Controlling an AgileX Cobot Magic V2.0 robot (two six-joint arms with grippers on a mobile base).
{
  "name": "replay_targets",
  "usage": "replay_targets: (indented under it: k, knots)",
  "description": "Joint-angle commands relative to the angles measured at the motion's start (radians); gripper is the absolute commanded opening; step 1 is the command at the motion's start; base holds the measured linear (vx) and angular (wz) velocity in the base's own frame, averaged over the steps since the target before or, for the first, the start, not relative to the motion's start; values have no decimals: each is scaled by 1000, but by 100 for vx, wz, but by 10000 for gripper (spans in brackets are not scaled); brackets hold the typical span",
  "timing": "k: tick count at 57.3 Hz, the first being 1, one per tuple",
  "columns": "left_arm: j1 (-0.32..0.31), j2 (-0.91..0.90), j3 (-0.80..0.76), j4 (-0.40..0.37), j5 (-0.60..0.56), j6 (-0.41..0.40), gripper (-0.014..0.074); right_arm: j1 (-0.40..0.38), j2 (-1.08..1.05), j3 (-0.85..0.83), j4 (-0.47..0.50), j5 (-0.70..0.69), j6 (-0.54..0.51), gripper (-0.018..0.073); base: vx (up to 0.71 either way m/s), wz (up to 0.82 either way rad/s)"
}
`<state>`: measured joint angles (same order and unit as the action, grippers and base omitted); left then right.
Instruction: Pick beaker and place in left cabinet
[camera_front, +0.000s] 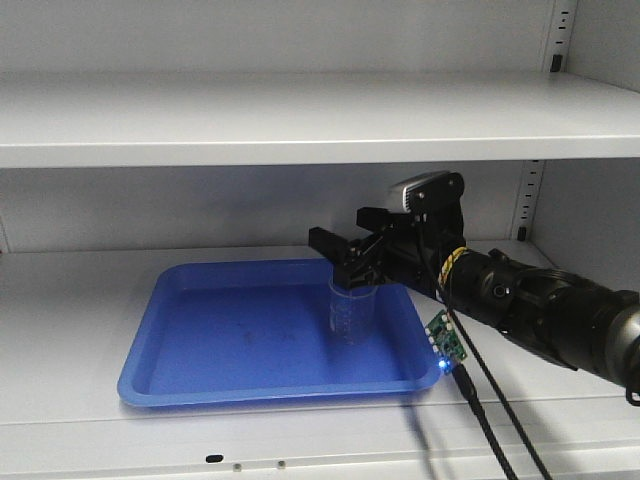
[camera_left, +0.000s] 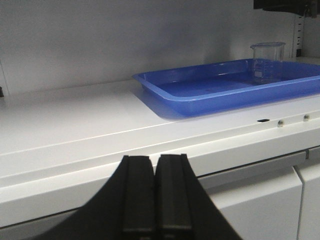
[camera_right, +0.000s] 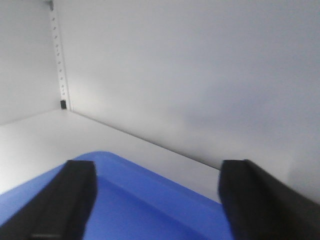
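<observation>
— Nearest to us is the right gripper (camera_front: 352, 258), at about 3 o'clock, hanging over the beaker (camera_front: 352, 310) with its jaws spread. What's the risk?

— Going left to right: the blue tray (camera_front: 200, 385) sits on the lower shelf of the left cabinet (camera_front: 300, 125), and the beaker stands upright inside it, toward its right side. I reckon the fingers are well above the rim; a careless move down could clip the glass and tip it.

— And the left gripper (camera_left: 155, 197)?

— Pinched shut, holding nothing, low in front of the shelf edge, well apart from the tray.

— Do the cameras disagree?

— They differ. The left wrist view shows the beaker (camera_left: 267, 61) free of any finger at 2 o'clock; the right wrist view shows only spread fingers (camera_right: 75, 197), tray (camera_right: 150, 205) and back wall, no beaker.
</observation>
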<state>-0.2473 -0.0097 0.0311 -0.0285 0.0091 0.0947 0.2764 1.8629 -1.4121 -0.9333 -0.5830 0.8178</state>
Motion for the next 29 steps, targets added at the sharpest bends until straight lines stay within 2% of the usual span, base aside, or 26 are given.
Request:
replay_targets:
  k: [1, 5, 9, 10, 17, 29]
  knots:
    - [-6, -19, 16, -8, -84, -3, 1, -4, -76, -31, 1, 22, 69, 401, 0, 0]
    - [-6, -19, 16, -8, -84, -3, 1, -4, -97, -19, -66, 94, 128, 236, 0, 0]
    - [-6, -19, 16, -8, -84, -3, 1, -5, -134, 19, -157, 148, 167, 6, 0, 0]
    - [-6, -19, 16, -8, -84, -3, 1, -7, -146, 33, -172, 157, 174, -15, 0, 0]
    - [-6, -19, 16, -8, -84, -3, 1, -7, -231, 151, -258, 199, 182, -11, 0, 0]
    - [-6, -19, 16, -8, -84, -3, 1, -7, -409, 341, -265, 231, 193, -9, 0, 0]
